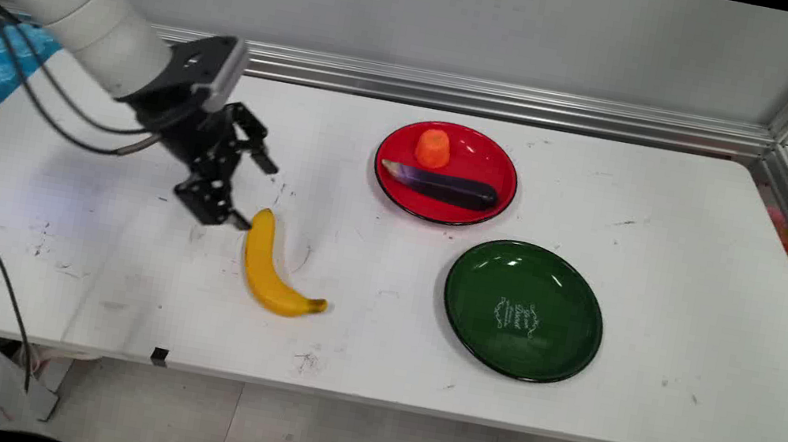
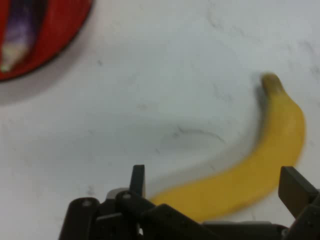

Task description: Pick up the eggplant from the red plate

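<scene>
One gripper [image 1: 248, 193], black, two fingers, low over the left half of the white table [image 1: 682, 221]. Fingers spread wide: in the hand view one fingertip [image 2: 137, 180] stands left of the fruit and the other at the right edge, the yellow body lying between them, neither pad seen pressing on it. One banana [image 1: 268, 264], flat on the table, curved; its blunt upper end sits just beside the lower finger in the main view, its dark-tipped end pointing toward the near right. From the hand view the banana [image 2: 250, 175] runs across between the fingers and curls up to a brownish tip at upper right (whether a finger actually touches the skin cannot be told). Two plates, both right of the banana and well apart from the gripper. One red plate [image 1: 485, 152] toward the back of the table, carrying two items: one small orange cup-shaped piece [image 1: 433, 147] at its far side, and one dark purple eggplant [image 1: 444, 186] lying lengthwise across its near side, pale end to the left. One green plate [image 1: 560, 281] nearer the front, just beside the red one, with pale lettering [image 1: 517, 317] at its centre. A corner of the red plate [image 2: 65, 30] with the eggplant [image 2: 20, 30] shows at the hand view's upper left.
</scene>
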{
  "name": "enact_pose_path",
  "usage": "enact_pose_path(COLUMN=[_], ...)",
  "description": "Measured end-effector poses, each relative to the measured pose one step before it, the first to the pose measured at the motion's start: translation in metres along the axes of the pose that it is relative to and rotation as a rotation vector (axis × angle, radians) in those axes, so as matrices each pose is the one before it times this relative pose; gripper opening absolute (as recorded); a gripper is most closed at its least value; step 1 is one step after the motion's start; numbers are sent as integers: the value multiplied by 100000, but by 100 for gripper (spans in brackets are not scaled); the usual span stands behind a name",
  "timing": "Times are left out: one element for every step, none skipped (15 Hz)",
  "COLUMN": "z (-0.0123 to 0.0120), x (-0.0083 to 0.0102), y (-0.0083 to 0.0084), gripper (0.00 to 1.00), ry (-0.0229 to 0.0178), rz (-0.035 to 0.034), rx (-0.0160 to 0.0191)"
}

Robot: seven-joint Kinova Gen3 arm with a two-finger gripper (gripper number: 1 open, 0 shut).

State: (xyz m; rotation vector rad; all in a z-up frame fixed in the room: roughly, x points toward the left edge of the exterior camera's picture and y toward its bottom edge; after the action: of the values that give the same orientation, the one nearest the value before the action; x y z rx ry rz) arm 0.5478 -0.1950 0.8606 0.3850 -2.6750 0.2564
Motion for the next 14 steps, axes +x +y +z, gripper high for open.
enact_pose_path(z=[251, 298, 359, 386, 282, 512, 367, 659, 876, 870, 823, 1074, 782, 851], x=[722, 751, 804, 730, 472, 712, 472, 672, 784, 717, 567, 604, 418, 378], y=[-798, -847, -907, -871, -577, -940, -622, -983, -1173, -1096, -930, -1130, -778, -689], gripper=[100, 100, 100, 100, 100, 100, 100, 100, 100, 100, 100, 100, 100, 100], ry=[975, 1124, 1341, 1254, 815, 1356, 887, 1272, 1579, 1385, 922, 1052, 707, 660], rz=[-1021, -1078, -1130, -929, -508, -593, -296, -456, -350, -213, 2, -231, -139, -32], rx=[577, 678, 705, 853, 599, 1013, 669, 947, 970, 837, 526, 258, 44, -346])
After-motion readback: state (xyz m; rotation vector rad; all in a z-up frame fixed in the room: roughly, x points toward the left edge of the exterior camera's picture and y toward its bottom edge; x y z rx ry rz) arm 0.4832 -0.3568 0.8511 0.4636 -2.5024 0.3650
